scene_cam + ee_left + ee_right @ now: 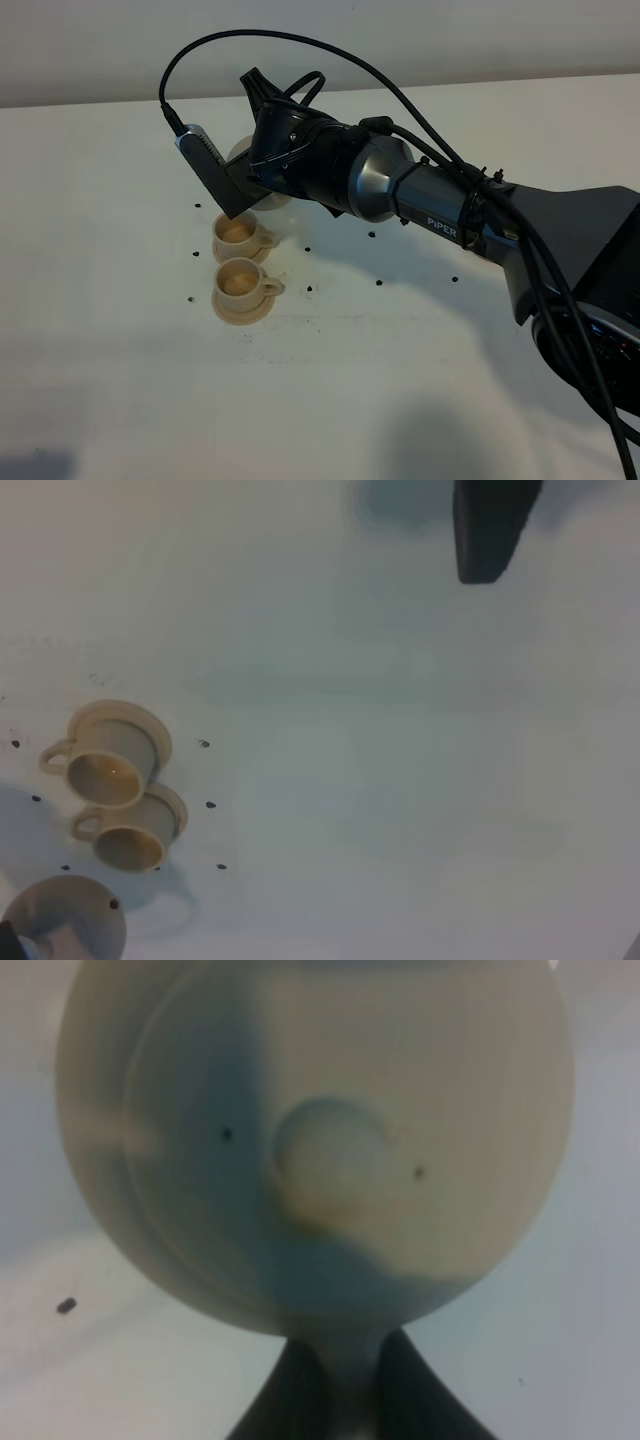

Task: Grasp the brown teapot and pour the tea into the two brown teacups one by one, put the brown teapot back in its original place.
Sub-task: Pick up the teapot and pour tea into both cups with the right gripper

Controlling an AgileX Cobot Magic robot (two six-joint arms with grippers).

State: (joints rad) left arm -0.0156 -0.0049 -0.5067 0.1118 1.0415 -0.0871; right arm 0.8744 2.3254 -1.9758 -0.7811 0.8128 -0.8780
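Two brown teacups [241,280] wait as right gripper [345,1400], clamped shut on the handle of the brown teapot [320,1140], holds it upright just behind them, prob. pre-pour; next: lift & tip spout over one cup.

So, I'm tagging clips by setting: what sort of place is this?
Probably a robot lab test bench: a plain white table, a Piper-labelled arm, and two tan teacups set among small black dots.

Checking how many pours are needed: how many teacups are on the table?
2. One teacup stands just beside the held teapot; the second teacup stands next to it, nearer the camera. The arm could hide more behind it.
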